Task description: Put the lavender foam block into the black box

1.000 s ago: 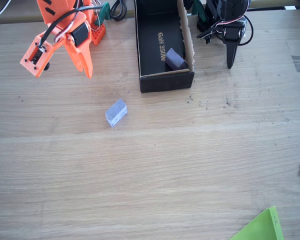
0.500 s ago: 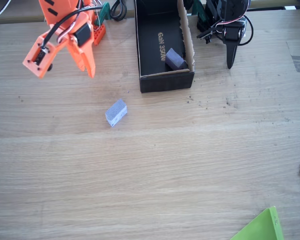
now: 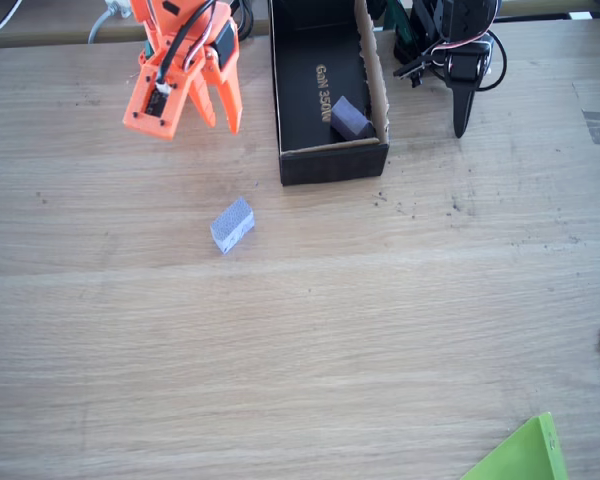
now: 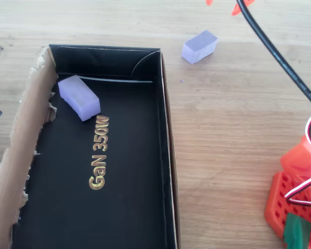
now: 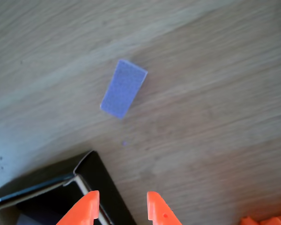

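two small foam blocks and one box are on the wooden table [image 3: 300,330]. the lavender foam block [image 3: 232,224] lies alone on the bare wood, outside the box, in front of the box's near-left corner in the fixed view and well apart from its wall; in the overhead view the same block [image 4: 199,46] sits just past the box's end wall, and in the wrist view it [image 5: 124,88] lies tilted on the wood beyond the fingertips. the black box [image 3: 283,90] is open-topped, with gold lettering on its floor and a torn brown cardboard wall [image 4: 20,155] on one long side. inside it is a single thing, the darker grey-purple block [image 3: 351,118], tucked into the near corner against the brown wall; in the overhead view this block [image 4: 79,97] rests on the black floor just beside that wall. the orange gripper [image 3: 202,110] hangs over the table just left of the box in the overhead view, pointing down toward the loose block, its jaws parted with nothing between them; the wrist view shows the two orange fingertips [image 5: 82,213] apart above the box corner. open wood surrounds the loose block on every side. a green sheet corner [image 3: 525,455] pokes in at the table's lower right.
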Tool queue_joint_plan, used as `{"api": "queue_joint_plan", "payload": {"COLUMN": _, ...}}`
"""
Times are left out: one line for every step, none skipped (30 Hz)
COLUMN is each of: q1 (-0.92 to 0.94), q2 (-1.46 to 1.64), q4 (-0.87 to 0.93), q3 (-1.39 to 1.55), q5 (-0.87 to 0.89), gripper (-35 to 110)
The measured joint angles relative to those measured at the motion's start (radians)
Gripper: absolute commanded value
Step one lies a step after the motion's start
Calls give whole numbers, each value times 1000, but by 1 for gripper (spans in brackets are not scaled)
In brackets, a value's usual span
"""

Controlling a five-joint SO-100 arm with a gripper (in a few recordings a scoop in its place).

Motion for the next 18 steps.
{"api": "queue_joint_plan", "payload": {"q1": 0, "q2": 0, "q4": 0, "q3": 0, "q5": 2, "gripper": 13}}
{"api": "queue_joint_plan", "payload": {"q1": 8, "q2": 0, "q4": 0, "q3": 0, "q5": 5, "gripper": 13}}
{"api": "queue_joint_plan", "payload": {"q1": 18, "q2": 0, "q4": 0, "q3": 0, "q5": 12, "gripper": 12}}
{"api": "queue_joint_plan", "payload": {"q1": 31, "q2": 3, "q4": 0, "q3": 0, "q5": 23, "gripper": 12}}
{"api": "queue_joint_plan", "payload": {"q1": 40, "q2": 5, "q4": 0, "q3": 0, "q5": 32, "gripper": 12}}
{"api": "queue_joint_plan", "payload": {"q1": 48, "q2": 5, "q4": 2, "q3": 0, "q5": 40, "gripper": 12}}
{"api": "queue_joint_plan", "payload": {"q1": 54, "q2": 5, "q4": 3, "q3": 0, "q5": 57, "gripper": 11}}
{"api": "queue_joint_plan", "payload": {"q1": 57, "q2": 5, "q4": 3, "q3": 0, "q5": 72, "gripper": 11}}
{"api": "queue_joint_plan", "payload": {"q1": 64, "q2": 5, "q4": 3, "q3": 0, "q5": 89, "gripper": 11}}
{"api": "queue_joint_plan", "payload": {"q1": 75, "q2": 5, "q4": 3, "q3": 0, "q5": 106, "gripper": 11}}
{"api": "queue_joint_plan", "payload": {"q1": 86, "q2": 5, "q4": 3, "q3": 0, "q5": 123, "gripper": 11}}
{"api": "queue_joint_plan", "payload": {"q1": 98, "q2": -3, "q4": 3, "q3": 0, "q5": 137, "gripper": 11}}
{"api": "queue_joint_plan", "payload": {"q1": 100, "q2": -6, "q4": 0, "q3": 0, "q5": 155, "gripper": 11}}
{"api": "queue_joint_plan", "payload": {"q1": 100, "q2": -8, "q4": -2, "q3": 0, "q5": 173, "gripper": 11}}
{"api": "queue_joint_plan", "payload": {"q1": 91, "q2": -14, "q4": -3, "q3": -2, "q5": 192, "gripper": 10}}
{"api": "queue_joint_plan", "payload": {"q1": 81, "q2": -18, "q4": -3, "q3": -11, "q5": 216, "gripper": 11}}
{"api": "queue_joint_plan", "payload": {"q1": 78, "q2": -21, "q4": -3, "q3": -15, "q5": 244, "gripper": 11}}
{"api": "queue_joint_plan", "payload": {"q1": 77, "q2": -31, "q4": -3, "q3": -18, "q5": 252, "gripper": 11}}
